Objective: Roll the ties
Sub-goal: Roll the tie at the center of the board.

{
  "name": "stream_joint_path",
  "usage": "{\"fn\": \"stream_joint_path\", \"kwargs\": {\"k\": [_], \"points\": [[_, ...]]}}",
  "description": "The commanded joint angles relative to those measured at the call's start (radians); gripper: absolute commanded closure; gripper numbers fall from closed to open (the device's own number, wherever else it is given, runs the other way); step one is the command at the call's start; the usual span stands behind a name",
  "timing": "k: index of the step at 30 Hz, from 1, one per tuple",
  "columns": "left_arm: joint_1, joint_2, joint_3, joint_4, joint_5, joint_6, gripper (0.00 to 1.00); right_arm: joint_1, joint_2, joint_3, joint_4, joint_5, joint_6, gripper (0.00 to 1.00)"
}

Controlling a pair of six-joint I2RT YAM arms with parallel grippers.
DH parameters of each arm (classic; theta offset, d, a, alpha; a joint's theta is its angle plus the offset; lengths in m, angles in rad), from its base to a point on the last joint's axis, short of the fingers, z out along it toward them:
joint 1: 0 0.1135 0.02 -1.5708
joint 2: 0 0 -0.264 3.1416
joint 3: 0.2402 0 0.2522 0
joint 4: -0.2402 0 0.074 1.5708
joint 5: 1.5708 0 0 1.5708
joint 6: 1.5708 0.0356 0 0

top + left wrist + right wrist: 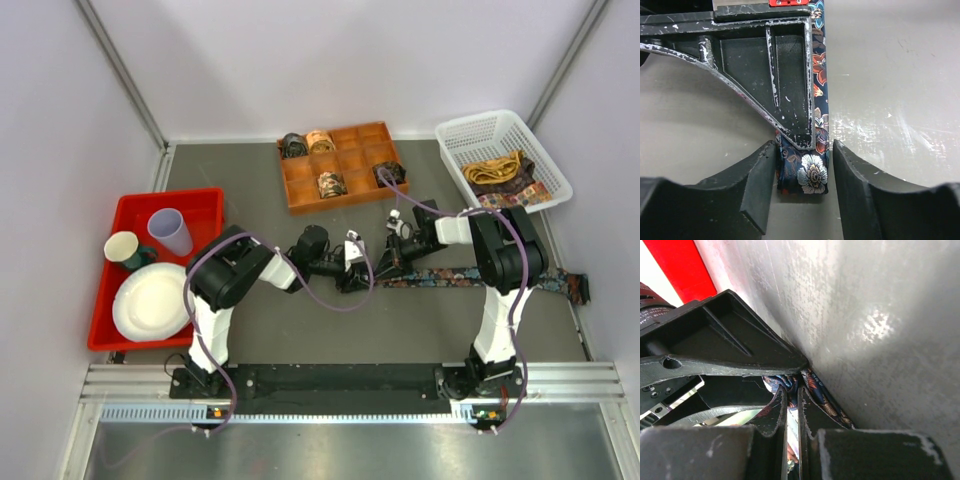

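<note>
Starting at the bench's left edge, a red tray of cups and a plate sits well apart from the work. Near the middle of the bench the left tool stands spread. Its pads flank the folded end of the tie, close on both sides with a sliver of bench showing at one pad, so it reads as a guide rather than a grip. Just beside it the right tool has its fingers pressed together with floral fabric at the tips, apparently pinching the tie at the fold. Beyond them, toward the far edge, a brown divided box holds rolled coils. The tie's length lies flat, running out to the bench's right edge, and a white basket in the far right corner holds loose ties. This looks like the first turn of the roll. To do it well, keep the pinch on the fold, turn it squarely along the strip's centre line, let the spread pads keep the edges aligned so the coil does not cone, and leave the tail flat. A red tag and some small lettering on a dark barrel are too cropped or small to read.
</note>
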Motion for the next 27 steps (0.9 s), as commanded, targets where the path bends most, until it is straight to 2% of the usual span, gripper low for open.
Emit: {"fn": "stream_joint_path", "kwargs": {"k": [1, 3, 7, 10, 14, 17, 18, 19, 23, 25, 26, 27], "points": [[-0.002, 0.046, -0.045, -0.02, -0.009, -0.023, 0.49, -0.022, 0.051, -0.011, -0.001, 0.288, -0.072, 1.0], [-0.002, 0.042, -0.043, -0.04, -0.015, -0.022, 0.5, -0.028, 0.049, -0.012, 0.006, 0.279, -0.075, 1.0], [-0.001, 0.003, -0.022, -0.178, -0.032, 0.025, 0.43, -0.039, 0.046, -0.017, 0.009, 0.279, -0.079, 1.0], [0.005, -0.001, -0.022, -0.221, -0.041, 0.053, 0.44, -0.039, 0.054, -0.015, 0.002, 0.267, -0.082, 1.0], [0.004, 0.009, 0.001, -0.258, -0.058, 0.058, 0.54, -0.039, 0.049, -0.018, 0.009, 0.277, -0.085, 1.0], [0.004, 0.011, 0.029, -0.322, -0.072, 0.078, 0.66, -0.039, 0.051, -0.015, 0.007, 0.271, -0.086, 1.0], [0.004, 0.011, 0.041, -0.354, -0.078, 0.093, 0.74, -0.039, 0.055, -0.011, 0.004, 0.251, -0.088, 1.0], [-0.001, 0.011, 0.056, -0.394, -0.099, 0.13, 0.76, -0.039, 0.061, -0.005, -0.005, 0.242, -0.092, 1.0], [-0.012, 0.008, 0.166, -0.629, -0.184, 0.202, 0.85, -0.039, 0.035, 0.022, -0.048, 0.181, -0.129, 0.81], [-0.028, -0.003, 0.19, -0.741, -0.231, 0.258, 0.86, -0.044, 0.008, 0.022, -0.073, 0.158, -0.146, 0.71], [-0.033, -0.004, 0.205, -0.768, -0.271, 0.274, 0.86, -0.045, -0.017, 0.022, -0.08, 0.149, -0.157, 0.62], [-0.042, -0.011, 0.217, -0.843, -0.29, 0.285, 0.86, -0.051, -0.026, 0.022, -0.086, 0.124, -0.161, 0.6]]}}
